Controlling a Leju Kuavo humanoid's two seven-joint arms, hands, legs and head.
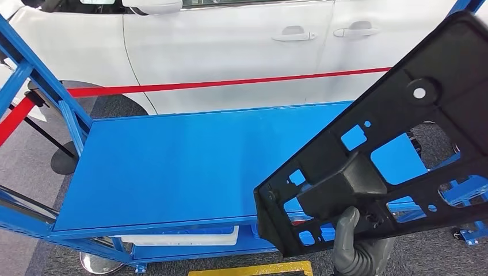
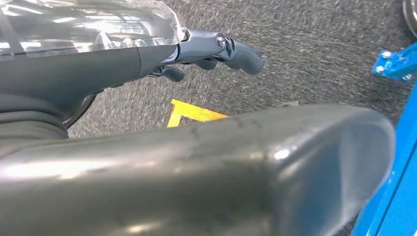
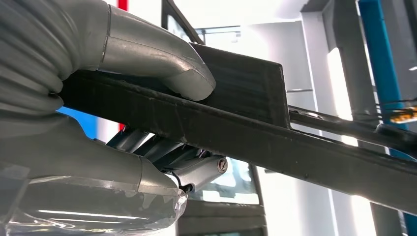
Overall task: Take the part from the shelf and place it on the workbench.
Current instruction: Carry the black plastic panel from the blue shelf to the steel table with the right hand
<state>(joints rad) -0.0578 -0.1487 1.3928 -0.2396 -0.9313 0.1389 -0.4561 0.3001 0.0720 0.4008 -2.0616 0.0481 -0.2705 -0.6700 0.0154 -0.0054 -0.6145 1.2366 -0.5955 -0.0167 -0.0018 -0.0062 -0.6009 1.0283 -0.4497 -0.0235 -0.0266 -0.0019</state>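
right hand (image 1: 359, 244) grips black part (image 1: 397, 144) over blue workbench (image 1: 190, 161).

Parked beyond the far edge, a white car (image 1: 230, 52) behind a red barrier belt. On grey carpet (image 2: 305, 44), yellow tape (image 2: 189, 113).

We see the part (image 1: 397, 149) as matt black moulded plastic, faintly grainy along its edge in the right wrist view. The right robot hand (image 1: 352, 244) gripping it looks like smooth grey rubbery plastic with a ribbed cuff; the left robot hand (image 2: 216, 54) shows the same satin grey under a clear glossy cover. The worktop (image 1: 190, 161) is smooth blue painted metal with a soft sheen. The floor (image 2: 305, 54) is rough speckled grey carpet, and the car (image 1: 241, 46) is glossy white.
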